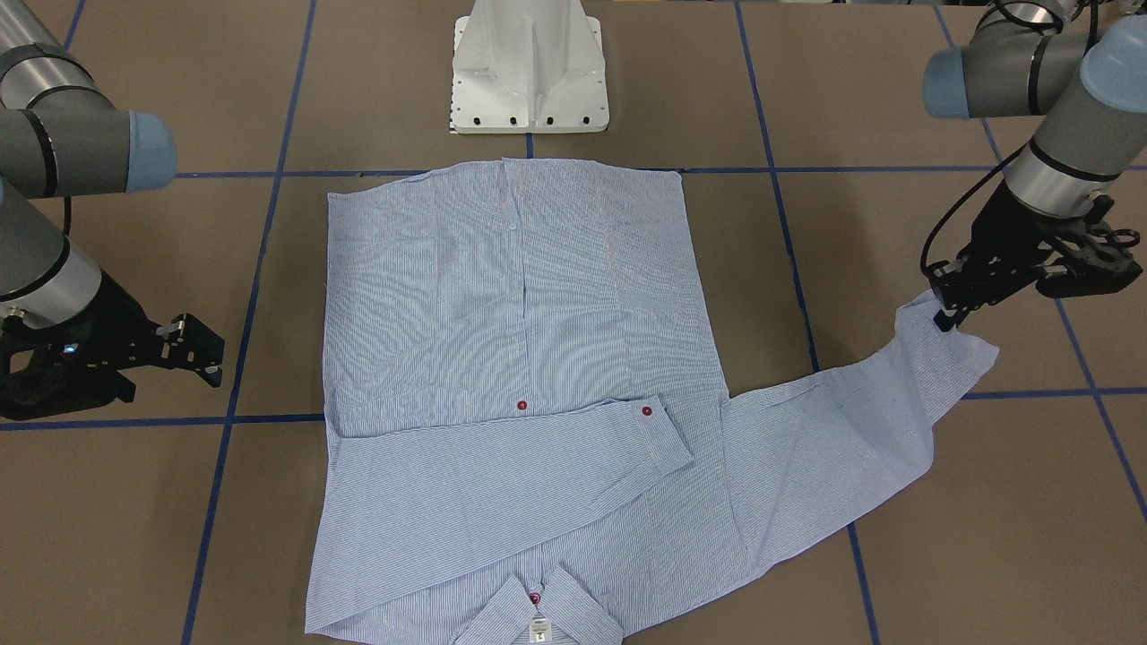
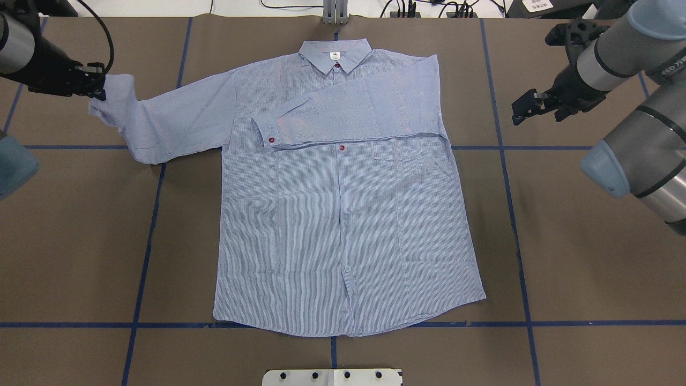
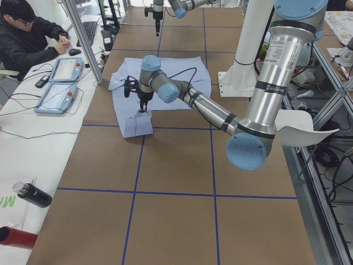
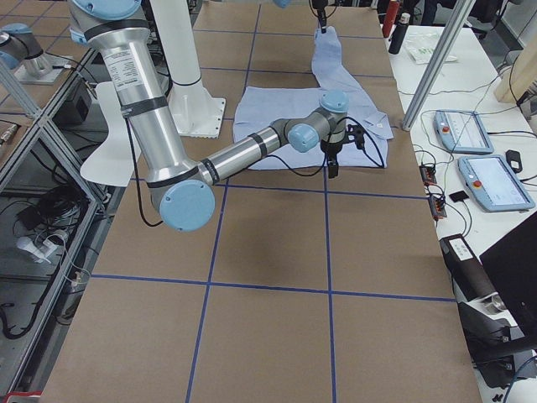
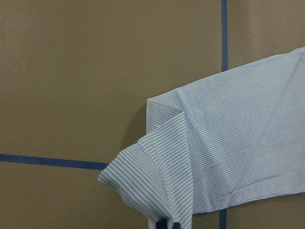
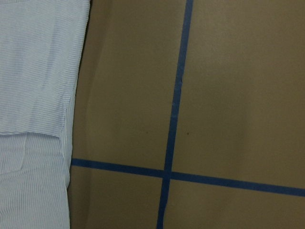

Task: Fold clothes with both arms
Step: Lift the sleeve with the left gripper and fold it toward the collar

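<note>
Locate the shirt (image 2: 343,225) spread flat and front-up on the brown table (image 2: 579,268), with the hem toward the white base (image 1: 529,81) and the collar (image 2: 335,56) at the far side. Note the folded sleeve (image 2: 348,120) on the robot's right, laid across the chest, with the flat cuff (image 2: 268,134) showing one red button and the lower edge just beside the chest pocket (image 2: 396,156).

Note the outstretched sleeve (image 2: 177,120) on the robot's left, extended sideways from the shoulder. Find the left gripper (image 2: 98,88) clamped on the end of that sleeve, with the raised cuff (image 5: 157,191) lifted off the table and the cloth sagging below. Confirm in the left wrist view: striped fabric drawn up to the dark fingertips at the bottom edge.

Find the right gripper (image 2: 521,109) above bare table, near the folded shoulder edge but apart from the cloth, fingers spread, nothing between them.

See blue tape lines (image 2: 509,214) marking the table into squares.
</note>
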`<state>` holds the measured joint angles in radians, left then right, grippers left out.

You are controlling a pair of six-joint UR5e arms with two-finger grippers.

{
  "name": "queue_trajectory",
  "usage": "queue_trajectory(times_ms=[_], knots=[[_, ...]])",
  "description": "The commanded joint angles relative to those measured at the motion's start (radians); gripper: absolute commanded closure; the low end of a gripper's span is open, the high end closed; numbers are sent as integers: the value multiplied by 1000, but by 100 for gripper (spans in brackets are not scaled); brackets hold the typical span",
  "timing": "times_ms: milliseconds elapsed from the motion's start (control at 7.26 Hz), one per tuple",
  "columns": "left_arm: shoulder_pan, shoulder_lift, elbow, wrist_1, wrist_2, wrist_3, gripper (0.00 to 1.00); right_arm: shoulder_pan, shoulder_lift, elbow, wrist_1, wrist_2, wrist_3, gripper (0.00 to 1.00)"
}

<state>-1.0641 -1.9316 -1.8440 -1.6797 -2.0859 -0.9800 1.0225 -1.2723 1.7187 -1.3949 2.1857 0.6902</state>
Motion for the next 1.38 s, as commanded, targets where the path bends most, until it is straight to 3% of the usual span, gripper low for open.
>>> queue_trajectory(times_ms=[0, 551, 826, 1101, 1239], knots=[[6, -166, 14, 101, -54, -137, 100, -10, -109, 88, -3, 6, 2, 0], [88, -511, 224, 98, -106, -363, 100, -18, -183, 96, 20, 14, 3, 0], [133, -576, 236, 77, -130, -410, 100, -19, -183, 90, 20, 11, 3, 0], [176, -587, 328, -79, -129, -502, 100, -19, -183, 91, 20, 11, 5, 0], [182, -587, 338, -89, -128, -506, 100, -19, -183, 91, 20, 11, 5, 0]])
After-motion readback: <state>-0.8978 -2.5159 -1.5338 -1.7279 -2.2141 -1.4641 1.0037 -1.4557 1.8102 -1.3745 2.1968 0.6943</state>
